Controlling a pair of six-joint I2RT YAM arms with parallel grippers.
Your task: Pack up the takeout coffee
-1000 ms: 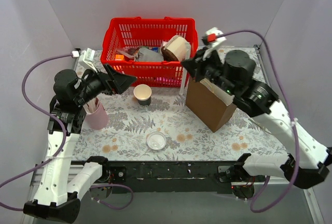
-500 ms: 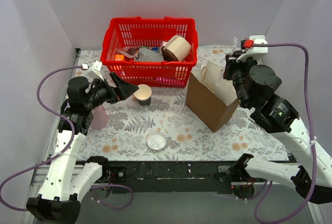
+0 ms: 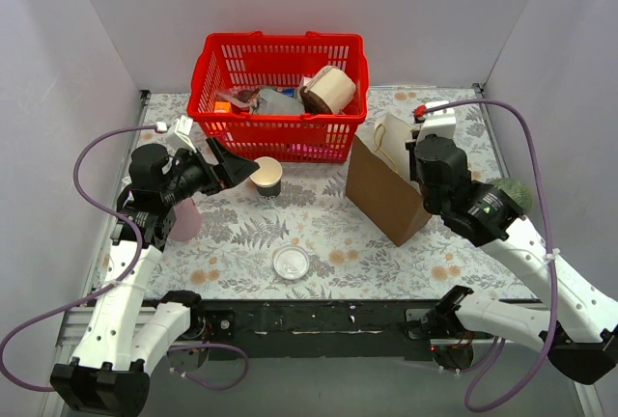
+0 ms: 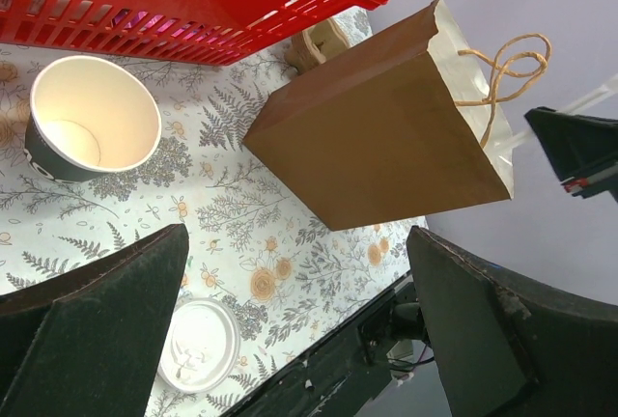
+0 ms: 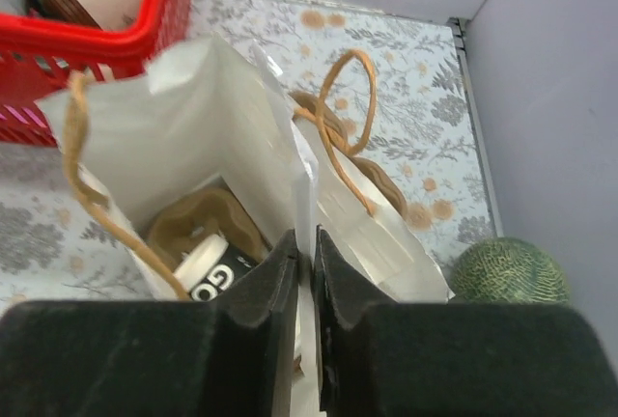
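The takeout coffee (image 5: 206, 264), a dark cup with a white lid, lies tilted inside the brown paper bag (image 3: 386, 197), in a brown cardboard holder. My right gripper (image 5: 311, 243) is shut on a wrapped white straw at the bag's right side; it also shows in the top view (image 3: 415, 158). My left gripper (image 3: 237, 160) is open and empty, just left of the lidless dark cup (image 3: 266, 176). In the left wrist view, between my open fingers (image 4: 294, 243), I see that cup (image 4: 92, 118), the loose white lid (image 4: 198, 345) and the bag (image 4: 377, 137).
A red basket (image 3: 208, 60) with several items stands at the back. A pink cup (image 3: 183, 220) stands under my left arm. The loose lid (image 3: 291, 263) lies near the front edge. A green ball (image 3: 509, 192) sits right of the bag.
My right gripper has swung from the bag's left side over to its right rim, still holding the wrapped straw. My left arm has dropped slightly and drawn back a little.
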